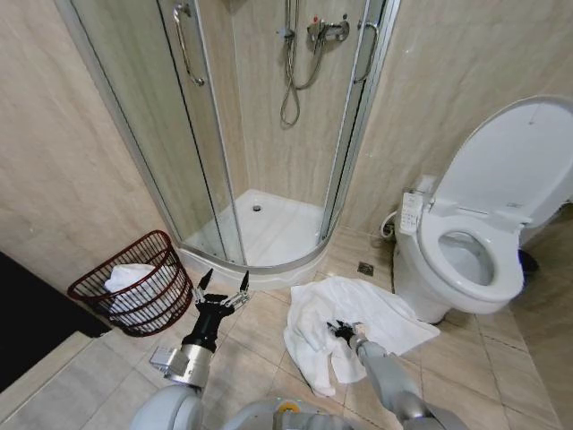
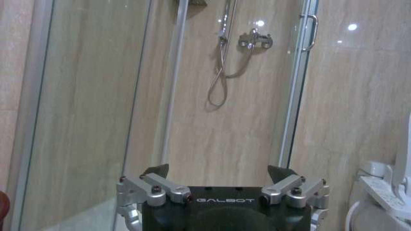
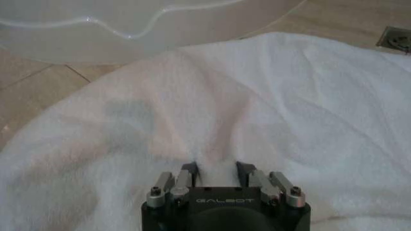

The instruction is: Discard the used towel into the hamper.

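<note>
The right gripper [image 1: 340,331] is pressed down into the white towel [image 1: 358,318] that lies crumpled on the tiled floor [image 1: 260,331], at about five o'clock from the middle of the head view, between the shower tray [image 1: 269,235] and the toilet [image 1: 474,260]; its fingers are still closing, about half open, around a raised fold, a sensible place to bite since a ridge of cloth gives more purchase than a flat spread. The hamper [image 1: 130,285] stands at about eight o'clock, against the wall just beside the shower door, already holding some white cloth, well apart from the towel. The left gripper [image 1: 221,300] hangs idle just beside the hamper's rim, at seven o'clock, fingers spread wide and empty, likely kept clear so the other arm can work. In the left wrist view that gripper [image 2: 218,179] points at the shower glass with its jaws wide apart and nothing between them. In the right wrist view the right gripper [image 3: 216,169] sits at six o'clock, its dark fingertips [image 3: 188,168] still apart on either side of a narrow ridge of towel [image 3: 270,106] that rises between them, with the cloth spreading out all around and the shower tray's edge [image 3: 128,24] at twelve o'clock.
</note>
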Controlling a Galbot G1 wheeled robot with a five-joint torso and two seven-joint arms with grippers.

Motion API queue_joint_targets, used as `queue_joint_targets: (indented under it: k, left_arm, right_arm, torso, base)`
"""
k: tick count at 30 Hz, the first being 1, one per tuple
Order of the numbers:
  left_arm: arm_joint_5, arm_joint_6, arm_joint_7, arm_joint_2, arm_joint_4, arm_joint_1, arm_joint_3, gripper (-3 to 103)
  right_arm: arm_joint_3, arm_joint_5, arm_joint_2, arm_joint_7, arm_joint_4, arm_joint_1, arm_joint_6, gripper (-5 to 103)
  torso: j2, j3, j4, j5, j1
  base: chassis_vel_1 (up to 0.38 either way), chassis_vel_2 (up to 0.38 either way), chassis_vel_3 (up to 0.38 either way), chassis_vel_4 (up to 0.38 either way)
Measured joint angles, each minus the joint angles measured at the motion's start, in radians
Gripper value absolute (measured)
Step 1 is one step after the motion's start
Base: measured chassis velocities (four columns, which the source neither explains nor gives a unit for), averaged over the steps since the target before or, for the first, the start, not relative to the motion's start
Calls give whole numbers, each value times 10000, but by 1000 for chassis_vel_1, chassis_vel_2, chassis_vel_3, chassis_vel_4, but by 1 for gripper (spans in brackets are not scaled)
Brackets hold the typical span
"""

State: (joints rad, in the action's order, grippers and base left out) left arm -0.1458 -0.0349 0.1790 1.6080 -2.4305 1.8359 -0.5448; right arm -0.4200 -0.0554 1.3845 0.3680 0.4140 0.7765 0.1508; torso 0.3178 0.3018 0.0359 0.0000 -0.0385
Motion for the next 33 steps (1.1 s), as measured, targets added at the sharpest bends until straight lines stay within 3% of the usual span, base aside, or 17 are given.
queue_joint_targets:
  k: [2, 5, 8, 13, 22, 25, 26, 28, 29, 31, 33]
  left_arm:
    - [0, 0, 0, -1, 0, 0, 0, 100]
    - [0, 0, 0, 0, 1, 0, 0, 100]
    - [0, 0, 0, 0, 0, 0, 0, 100]
    - [0, 0, 0, 0, 0, 0, 0, 100]
    - [0, 0, 0, 0, 0, 0, 0, 100]
    - [0, 0, 0, 0, 0, 0, 0, 100]
    - [0, 0, 0, 0, 0, 0, 0, 100]
    - [0, 0, 0, 0, 0, 0, 0, 100]
    - [0, 0, 0, 0, 0, 0, 0, 100]
    - [0, 0, 0, 0, 0, 0, 0, 100]
    - [0, 0, 0, 0, 0, 0, 0, 100]
  right_arm:
    - [-8, 2, 1, -9, 4, 22, 12, 41]
    - [-17, 83, 43, -122, 11, 82, 136, 29]
    - [-19, 131, 62, -145, 12, 99, 171, 25]
    - [-105, 291, 160, -229, 186, 352, 429, 3]
    - [-216, -91, 236, -757, 1067, 1194, 690, 2]
    - [-384, -198, 368, -884, 1355, 1567, 2190, 2]
    - [-384, -198, 368, -884, 1355, 1567, 2190, 2]
    - [-505, -8, 435, -1115, 2087, 1930, 3176, 2]
    - [-505, -8, 435, -1115, 2087, 1930, 3176, 2]
    - [-784, 815, 465, -1675, 2674, 2213, 4234, 2]
    - [-933, 1106, 459, -1862, 3084, 2405, 4456, 2]
  torso:
    - [1, 0, 0, 0, 0]
    - [1, 1, 0, 0, -1]
    - [1, 1, 0, 1, -1]
    - [3, 2, 0, 0, -2]
    - [5, 2, 0, 1, -2]
    - [5, 3, 1, 1, -2]
    - [5, 3, 1, 1, -2]
    - [5, 3, 0, -1, -2]
    - [5, 3, 0, -1, -2]
    - [5, 3, 3, 5, -3]
    - [5, 4, 2, 4, -2]
  base:
    - [0, 0, 0, 0]
    - [0, 0, 0, 0]
    - [0, 0, 0, 0]
    - [0, 0, 0, 0]
    - [0, 0, 0, 0]
    - [0, 0, 0, 0]
    - [0, 0, 0, 0]
    - [0, 0, 0, 0]
    - [0, 0, 0, 0]
    - [0, 0, 0, 0]
    - [0, 0, 0, 0]
